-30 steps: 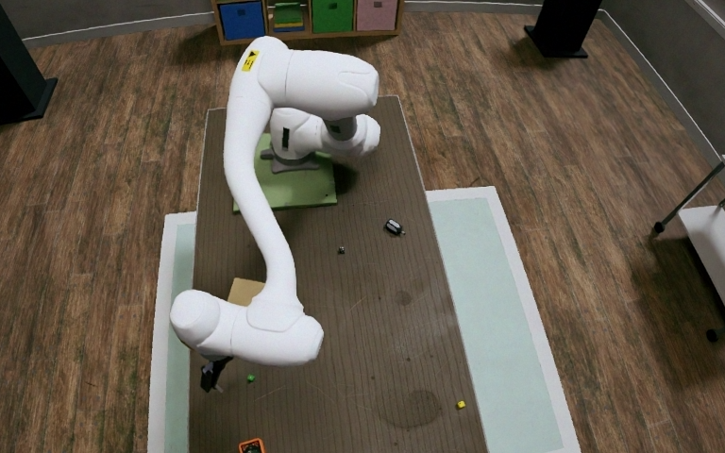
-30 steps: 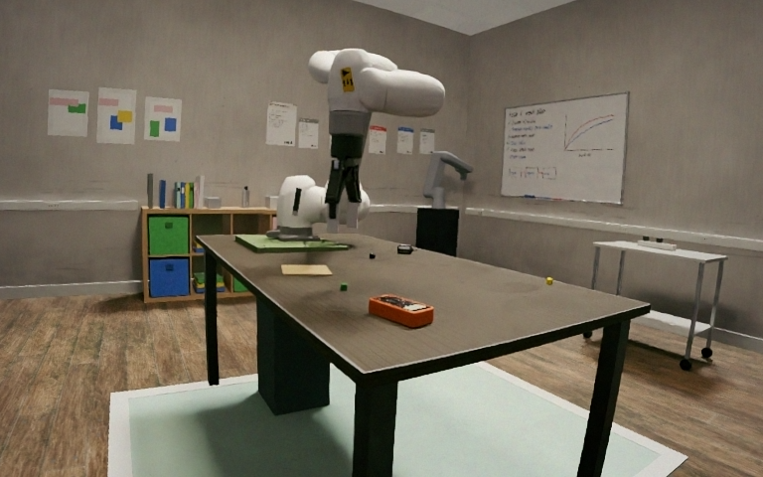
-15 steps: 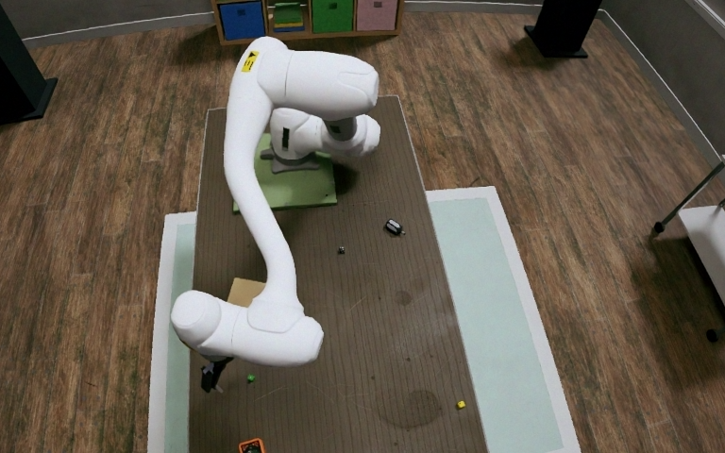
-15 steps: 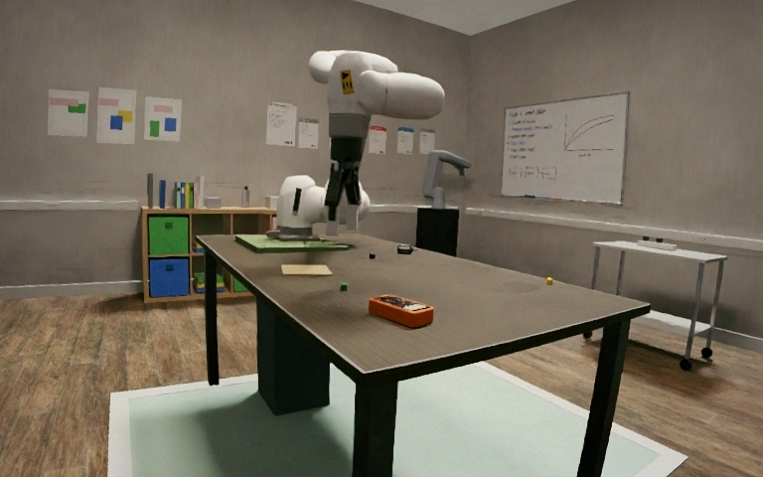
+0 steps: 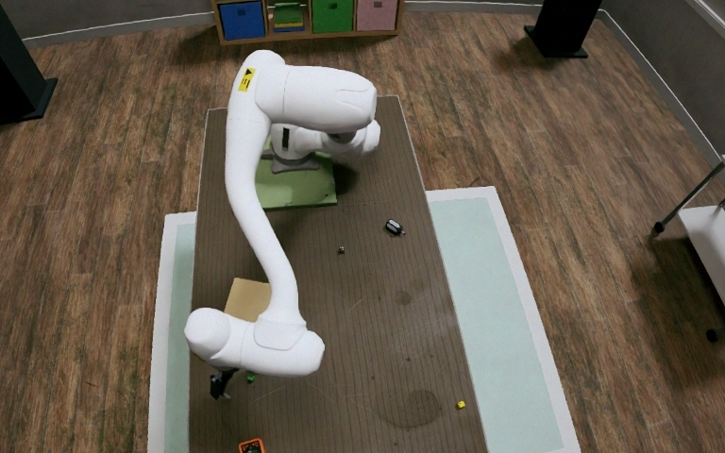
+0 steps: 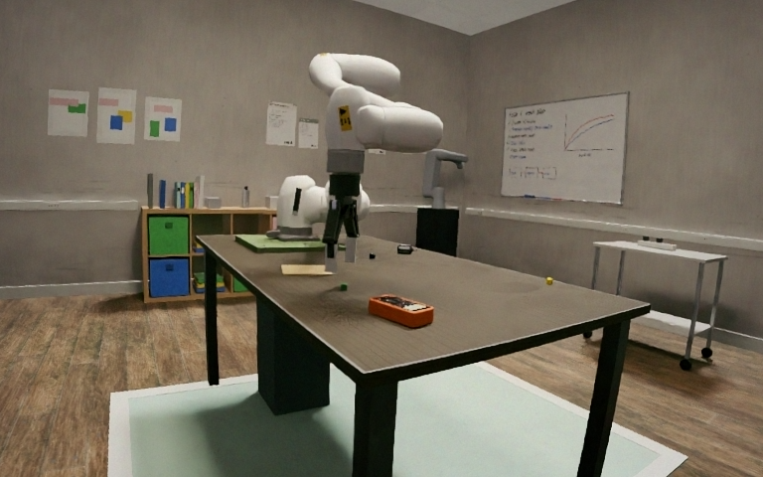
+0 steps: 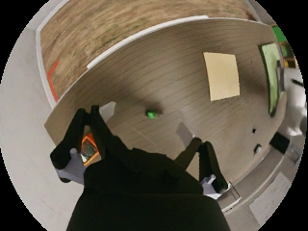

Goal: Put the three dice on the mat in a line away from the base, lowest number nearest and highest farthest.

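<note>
A small green die lies on the dark table near its left front part. My gripper is open and empty. It points down and hangs above the table, almost over the green die. The tan mat lies flat, between the green die and the robot's base, and my arm partly hides it in the top view. A black die lies mid-table. A yellow die lies near the right front edge. The numbers on the dice are too small to read.
An orange device lies at the table's front, near the green die. A small black object lies past the black die. The robot's base stands on a green plate.
</note>
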Tool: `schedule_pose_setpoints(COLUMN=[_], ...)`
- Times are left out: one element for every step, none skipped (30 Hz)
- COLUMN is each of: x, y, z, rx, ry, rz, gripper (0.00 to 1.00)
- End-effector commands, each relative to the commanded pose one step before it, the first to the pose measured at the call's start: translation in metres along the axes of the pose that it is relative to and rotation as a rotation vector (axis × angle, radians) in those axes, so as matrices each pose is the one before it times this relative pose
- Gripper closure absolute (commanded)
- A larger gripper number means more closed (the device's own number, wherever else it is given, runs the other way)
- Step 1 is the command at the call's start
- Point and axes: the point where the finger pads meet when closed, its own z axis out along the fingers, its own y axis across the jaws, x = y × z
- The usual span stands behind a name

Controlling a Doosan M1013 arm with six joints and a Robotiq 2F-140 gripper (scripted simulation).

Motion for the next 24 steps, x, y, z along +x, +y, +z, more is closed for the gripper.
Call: schedule_pose_setpoints(x=[-0.00070,0.00000,0.00000,0.00000,0.00000,0.00000,0.00000,0.00000,0.00000,0.00000,0.00000,0.00000,0.00000,0.00000,0.00000,0.00000,0.00000,0.00000,0.00000,0.00000,0.00000,0.00000,0.00000,0.00000], y=[-0.00090,-0.00002,-0.00001,0.00000,0.00000,0.00000,0.00000,0.00000,0.00000,0.00000,0.00000,0.00000,0.00000,0.00000,0.00000,0.00000,0.00000,0.00000,0.00000,0.00000,0.00000,0.00000,0.00000,0.00000], z=[0.00495,0.00193,0.00109,0.00044,0.00007,0.00000,0.00000,0.00000,0.00000,0.00000,0.00000,0.00000,0.00000,0.00000,0.00000,0.00000,0.00000,0.00000,0.00000,0.00000,0.00000,0.00000,0.00000,0.00000], rx=[0.00194,0.00000,0.00000,0.00000,0.00000,0.00000,0.00000,0.00000,0.00000,0.00000,0.00000,0.00000,0.00000,0.00000,0.00000,0.00000,0.00000,0.00000,0.00000,0.00000,0.00000,0.00000,0.00000,0.00000], ry=[-0.00170,0.00000,0.00000,0.00000,0.00000,0.00000,0.00000,0.00000,0.00000,0.00000,0.00000,0.00000,0.00000,0.00000,0.00000,0.00000,0.00000,0.00000,0.00000,0.00000,0.00000,0.00000,0.00000,0.00000], rz=[0.00006,0.00000,0.00000,0.00000,0.00000,0.00000,0.00000,0.00000,0.00000,0.00000,0.00000,0.00000,0.00000,0.00000,0.00000,0.00000,0.00000,0.00000,0.00000,0.00000,0.00000,0.00000,0.00000,0.00000], gripper=[0.00,0.00,0.00,0.00,0.00,0.00,0.00,0.00,0.00,0.00,0.00,0.00,0.00,0.00,0.00,0.00,0.00,0.00,0.00,0.00,0.00,0.00,0.00,0.00])
